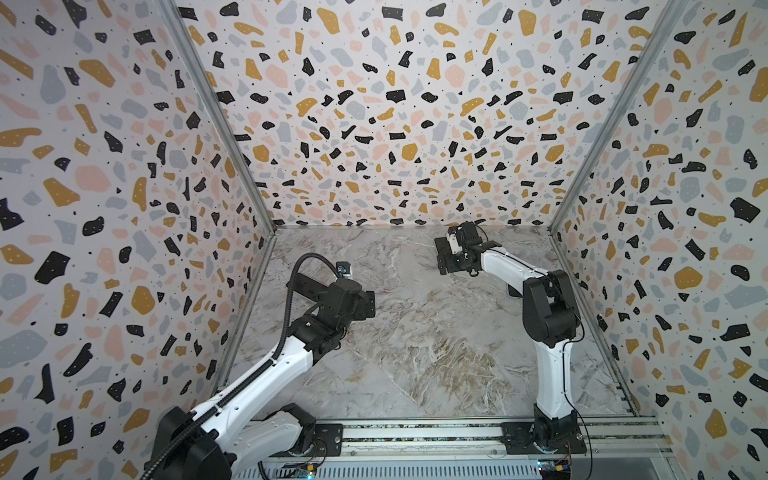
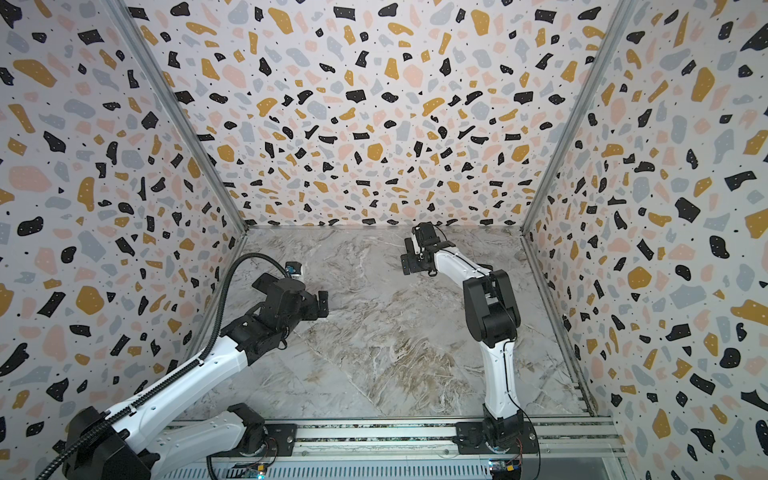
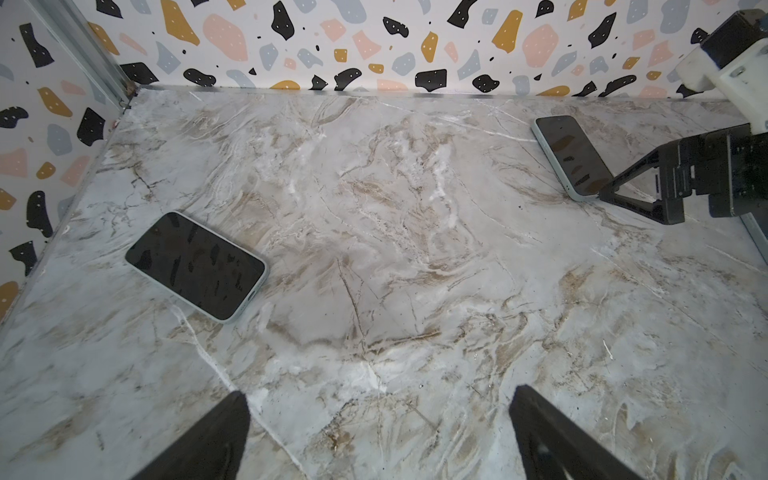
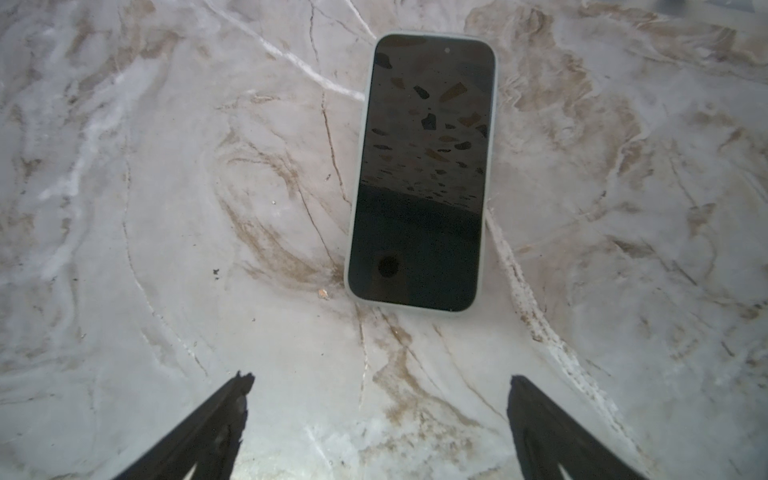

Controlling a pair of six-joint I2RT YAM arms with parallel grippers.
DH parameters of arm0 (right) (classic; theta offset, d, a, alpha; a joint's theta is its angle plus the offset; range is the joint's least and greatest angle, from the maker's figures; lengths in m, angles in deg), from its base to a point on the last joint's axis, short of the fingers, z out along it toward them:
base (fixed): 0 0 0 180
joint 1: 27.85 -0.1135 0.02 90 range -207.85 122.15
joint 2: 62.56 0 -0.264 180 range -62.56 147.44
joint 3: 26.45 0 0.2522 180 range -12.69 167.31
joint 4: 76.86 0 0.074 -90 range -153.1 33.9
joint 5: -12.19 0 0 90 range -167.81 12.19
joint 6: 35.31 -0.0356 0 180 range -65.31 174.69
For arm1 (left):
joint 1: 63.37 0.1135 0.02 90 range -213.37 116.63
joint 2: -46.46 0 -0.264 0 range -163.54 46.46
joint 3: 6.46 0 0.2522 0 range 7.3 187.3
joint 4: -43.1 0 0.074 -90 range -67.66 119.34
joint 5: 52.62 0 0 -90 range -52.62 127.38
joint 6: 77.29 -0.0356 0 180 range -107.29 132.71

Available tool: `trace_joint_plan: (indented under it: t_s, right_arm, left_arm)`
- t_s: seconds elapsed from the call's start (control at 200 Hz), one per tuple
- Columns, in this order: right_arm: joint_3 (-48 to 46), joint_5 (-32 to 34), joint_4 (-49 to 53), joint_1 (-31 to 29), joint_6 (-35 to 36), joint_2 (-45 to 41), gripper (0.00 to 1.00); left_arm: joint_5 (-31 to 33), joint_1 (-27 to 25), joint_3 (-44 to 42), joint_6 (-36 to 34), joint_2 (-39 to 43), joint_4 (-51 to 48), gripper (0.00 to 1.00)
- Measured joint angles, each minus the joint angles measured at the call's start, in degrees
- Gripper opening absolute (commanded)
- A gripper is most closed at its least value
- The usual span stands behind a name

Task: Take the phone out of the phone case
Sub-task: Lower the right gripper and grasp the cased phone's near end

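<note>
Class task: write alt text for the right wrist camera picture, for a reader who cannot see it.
A phone with a dark screen, in a pale case, lies face up on the marbled table. The right gripper is open, its two black fingers short of the phone, holding nothing.

Soft even light, edges bent by wide lenses, reflections on the phone (image 4: 419,174).

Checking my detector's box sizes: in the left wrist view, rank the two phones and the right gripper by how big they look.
Tied first: near phone and right gripper, about alike; the gripper is cut off at the frame edge.
Smallest: far phone, though its distance from the camera may explain that.
</note>
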Motion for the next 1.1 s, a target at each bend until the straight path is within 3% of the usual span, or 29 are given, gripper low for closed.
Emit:
trace_joint_plan:
  t_s: [1.101]
  right_arm:
    - [7.9,-0.1,-0.7,0.7,-0.2,9.9,0.99]
  left_arm:
    - [-0.2,0.0,0.0,0.0,0.0,0.0,1.0]
